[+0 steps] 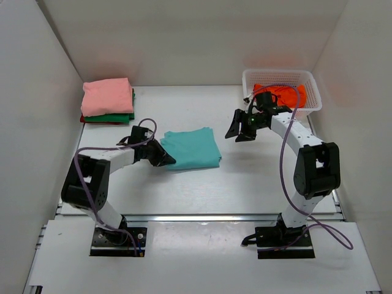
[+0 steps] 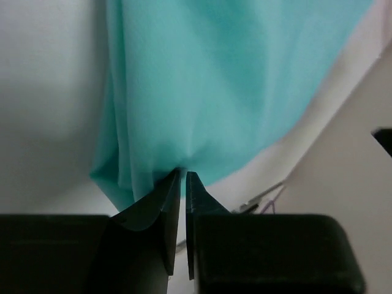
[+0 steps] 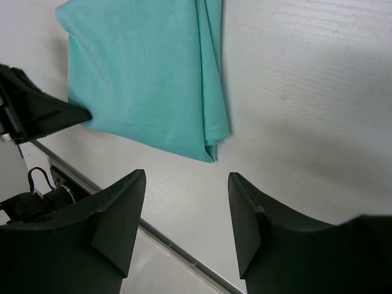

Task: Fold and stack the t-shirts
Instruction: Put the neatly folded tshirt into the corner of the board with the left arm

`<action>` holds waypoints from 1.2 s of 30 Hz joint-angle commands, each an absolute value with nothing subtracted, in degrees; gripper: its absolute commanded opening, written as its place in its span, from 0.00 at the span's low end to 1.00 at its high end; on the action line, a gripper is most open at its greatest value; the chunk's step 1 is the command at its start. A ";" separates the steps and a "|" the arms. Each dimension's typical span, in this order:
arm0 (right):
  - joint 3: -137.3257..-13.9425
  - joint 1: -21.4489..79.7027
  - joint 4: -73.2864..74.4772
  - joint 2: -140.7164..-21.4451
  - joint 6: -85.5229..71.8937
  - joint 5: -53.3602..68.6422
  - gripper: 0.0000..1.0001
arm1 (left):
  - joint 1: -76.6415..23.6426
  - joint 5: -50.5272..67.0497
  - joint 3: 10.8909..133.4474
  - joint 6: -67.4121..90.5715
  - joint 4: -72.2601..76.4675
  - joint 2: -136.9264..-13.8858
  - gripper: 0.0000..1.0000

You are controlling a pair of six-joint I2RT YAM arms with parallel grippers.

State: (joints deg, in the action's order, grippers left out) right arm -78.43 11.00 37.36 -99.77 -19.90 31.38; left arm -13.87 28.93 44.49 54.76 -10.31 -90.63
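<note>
left claw (image 2: 184,176) nearly shut, empty, over the left edge of the folded teal shirt (image 1: 195,149), mid-table; cloth lies smooth at the tips. No bite yet: catch all layers before lifting or the fold opens, then carry low to the pink-topped stack (image 1: 108,98). right claw (image 1: 242,128) apart, empty, hovering right of the shirt.

The left gripper (image 2: 184,173) lay low, jaws nearly shut and empty over the edge of the teal t-shirt (image 2: 233,79); the right gripper (image 3: 187,176) hovered, jaws apart.
</note>
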 commanded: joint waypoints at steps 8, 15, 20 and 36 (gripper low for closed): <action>-76.65 10.20 34.90 -95.80 -20.21 31.73 0.53 | -14.59 24.69 64.14 46.93 -13.10 -106.43 0.41; -76.03 10.20 33.67 -95.80 -20.83 32.43 0.52 | -11.96 28.31 63.12 45.88 -17.31 -96.97 0.64; -75.85 9.76 33.92 -95.54 -20.83 32.96 0.52 | -7.12 21.11 59.94 39.40 -21.16 -94.56 0.70; -74.35 7.74 35.33 -93.60 -20.13 32.52 0.50 | -21.97 -6.57 82.34 23.12 -42.26 -116.62 0.76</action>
State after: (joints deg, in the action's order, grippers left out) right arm -74.24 8.62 35.99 -96.77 -20.75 32.18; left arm -19.84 2.90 80.38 26.74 -33.89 -114.72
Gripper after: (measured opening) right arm 0.500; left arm 0.760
